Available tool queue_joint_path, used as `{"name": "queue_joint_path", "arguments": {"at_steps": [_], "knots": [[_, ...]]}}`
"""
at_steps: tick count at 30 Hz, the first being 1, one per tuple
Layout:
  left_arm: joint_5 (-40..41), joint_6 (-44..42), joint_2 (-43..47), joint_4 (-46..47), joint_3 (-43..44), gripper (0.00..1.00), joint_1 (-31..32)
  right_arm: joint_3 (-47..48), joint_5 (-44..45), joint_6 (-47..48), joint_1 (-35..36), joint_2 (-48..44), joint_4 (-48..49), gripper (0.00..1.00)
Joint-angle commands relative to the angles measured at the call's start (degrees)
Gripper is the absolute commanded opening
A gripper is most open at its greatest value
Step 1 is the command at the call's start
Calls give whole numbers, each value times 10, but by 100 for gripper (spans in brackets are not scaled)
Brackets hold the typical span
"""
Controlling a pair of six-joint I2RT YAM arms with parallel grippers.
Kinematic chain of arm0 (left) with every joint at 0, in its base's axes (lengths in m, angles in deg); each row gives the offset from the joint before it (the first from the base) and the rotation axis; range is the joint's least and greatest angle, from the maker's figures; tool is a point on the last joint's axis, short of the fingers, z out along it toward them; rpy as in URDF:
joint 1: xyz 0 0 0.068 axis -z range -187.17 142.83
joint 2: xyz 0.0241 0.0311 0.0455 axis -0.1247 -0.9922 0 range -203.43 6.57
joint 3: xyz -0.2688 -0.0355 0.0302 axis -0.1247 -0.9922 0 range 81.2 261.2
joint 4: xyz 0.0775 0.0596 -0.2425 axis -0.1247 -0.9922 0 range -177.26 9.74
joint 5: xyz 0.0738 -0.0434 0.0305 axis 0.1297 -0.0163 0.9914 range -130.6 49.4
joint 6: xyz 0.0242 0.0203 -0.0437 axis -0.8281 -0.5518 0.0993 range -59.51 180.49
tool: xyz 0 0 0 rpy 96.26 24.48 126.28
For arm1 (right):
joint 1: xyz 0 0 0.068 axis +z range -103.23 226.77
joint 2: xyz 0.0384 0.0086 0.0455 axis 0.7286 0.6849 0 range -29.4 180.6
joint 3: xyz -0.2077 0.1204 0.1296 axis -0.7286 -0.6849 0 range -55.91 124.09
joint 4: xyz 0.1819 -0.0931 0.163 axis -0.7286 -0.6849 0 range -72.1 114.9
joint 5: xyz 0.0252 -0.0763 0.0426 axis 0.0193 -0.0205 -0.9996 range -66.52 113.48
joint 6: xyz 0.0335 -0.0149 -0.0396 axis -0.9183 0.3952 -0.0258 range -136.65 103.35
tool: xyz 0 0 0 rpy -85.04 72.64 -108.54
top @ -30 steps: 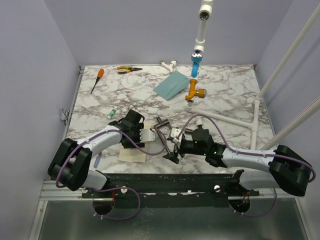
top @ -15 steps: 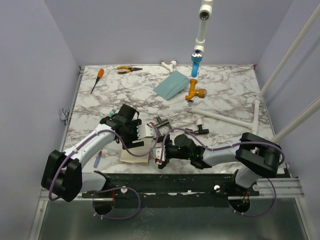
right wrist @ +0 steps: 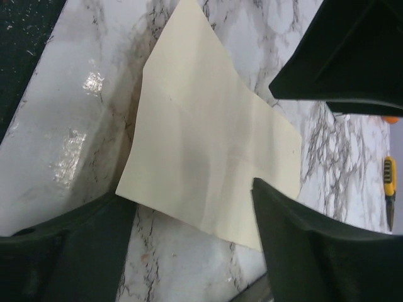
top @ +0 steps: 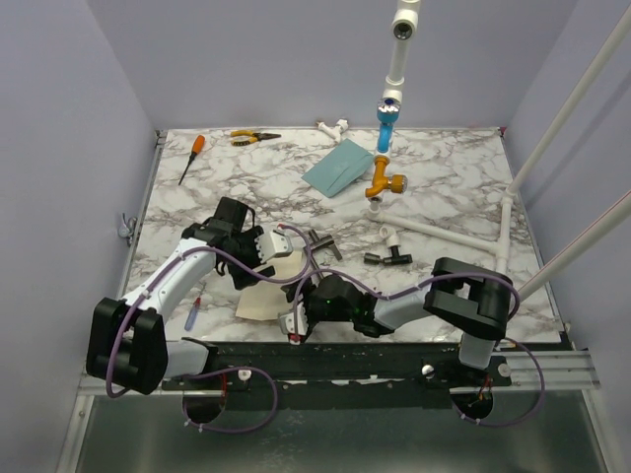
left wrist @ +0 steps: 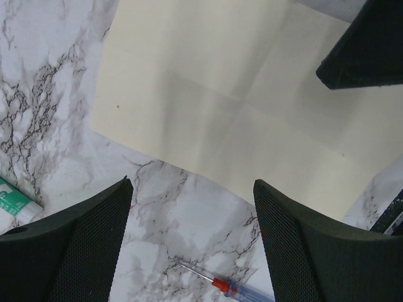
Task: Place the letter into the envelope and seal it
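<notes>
letter (left wrist: 220,94) creased, prob curling, envelope (top: 337,168) well apart

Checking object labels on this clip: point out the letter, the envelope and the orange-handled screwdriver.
the letter (left wrist: 242,102), left wrist view, where its creases cross.
the envelope (top: 337,168), top external view, middle of its teal face.
the orange-handled screwdriver (top: 197,145), top external view, on the orange handle.

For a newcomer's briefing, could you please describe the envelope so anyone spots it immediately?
Start on the marble table, at its far edge beside the orange valve. The envelope lies flat just left of it. It is the only teal paper; the letter is tan.
</notes>
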Motion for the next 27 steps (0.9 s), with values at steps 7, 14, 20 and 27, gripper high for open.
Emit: {"name": "queue_joint_path", "arguments": {"at_steps": [7,14,20,27], "knots": [[-27,9,15,-20,15,78,-17,12,-5,-66,7,30,-5,26],[-75,18,58,-47,37,80,-31,74,25,-260,2,-3,-79,1],[-96,23,87,-67,80,83,-65,115,-101,-452,-60,-41,-132,1],[-105,38,124,-69,86,84,-83,169,-179,-631,-103,-27,-216,1]]}}
